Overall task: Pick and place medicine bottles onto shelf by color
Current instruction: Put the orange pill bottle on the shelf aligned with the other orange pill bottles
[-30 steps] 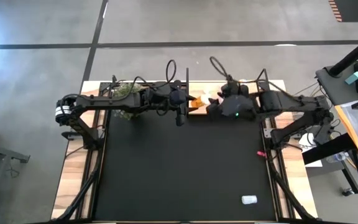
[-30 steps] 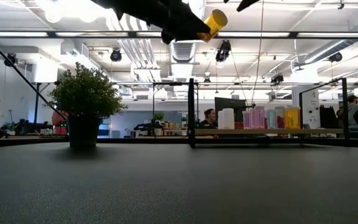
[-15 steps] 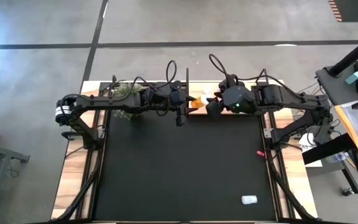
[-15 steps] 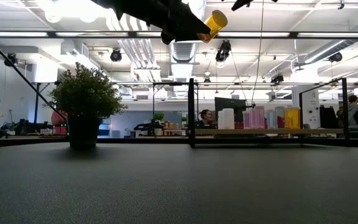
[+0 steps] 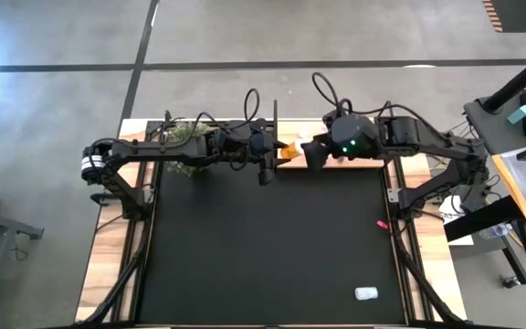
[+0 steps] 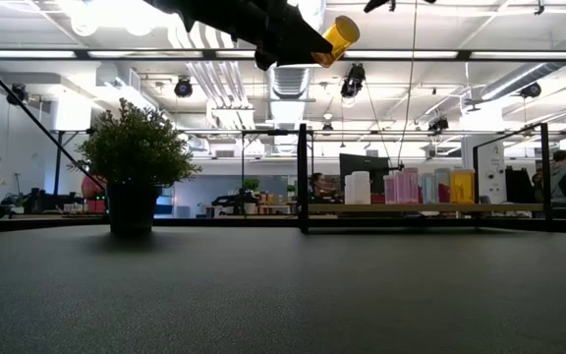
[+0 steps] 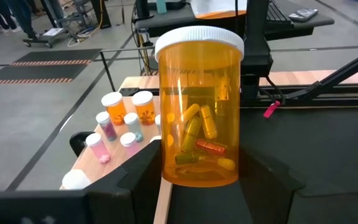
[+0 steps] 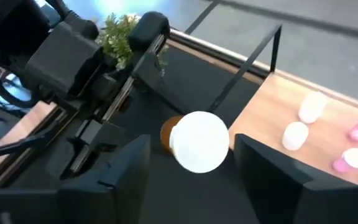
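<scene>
One orange see-through pill bottle with a white cap (image 7: 199, 109) sits clamped in the left jaws (image 7: 197, 177), held high above the light wooden shelf's (image 5: 336, 163) end. The right jaws (image 8: 188, 163) hang spread and empty opposite its cap. One white bottle (image 5: 366, 293) lies alone on the black worktop (image 5: 263, 247).

Two robot arms (image 5: 153, 151) (image 5: 427, 146). One orange bottle (image 7: 199, 118) held up, one white bottle (image 5: 365, 293) lying on the mat. One shelf (image 7: 92, 158) holding two orange (image 7: 112, 101) and three pink bottles (image 7: 94, 142). One plant (image 6: 136, 157).
</scene>
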Robot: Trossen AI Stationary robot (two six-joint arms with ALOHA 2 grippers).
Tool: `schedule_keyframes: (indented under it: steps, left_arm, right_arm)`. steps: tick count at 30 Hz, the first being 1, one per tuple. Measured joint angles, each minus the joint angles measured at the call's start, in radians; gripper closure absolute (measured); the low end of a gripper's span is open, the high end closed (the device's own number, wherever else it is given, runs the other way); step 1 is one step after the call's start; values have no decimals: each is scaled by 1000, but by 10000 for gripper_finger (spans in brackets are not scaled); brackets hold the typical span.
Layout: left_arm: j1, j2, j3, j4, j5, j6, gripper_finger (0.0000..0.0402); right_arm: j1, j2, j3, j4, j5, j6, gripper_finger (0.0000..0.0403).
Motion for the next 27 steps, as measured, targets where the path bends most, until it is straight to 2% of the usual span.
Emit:
schedule_keyframes:
  steps: [5, 10, 13, 27]
  left_arm:
    - [0, 0, 0, 7, 0, 0, 230]
    - [0, 0, 0, 9, 0, 0, 230]
    - [0, 0, 0, 9, 0, 0, 230]
    - [1, 0, 0, 9, 1, 0, 230]
  right_arm:
    - [-47, 18, 0, 4, -55, 12, 127]
    - [-83, 44, 0, 3, -133, 7, 100]
    - [-88, 69, 0, 4, -161, -17, 95]
    - [-87, 111, -1, 13, -163, -56, 101]
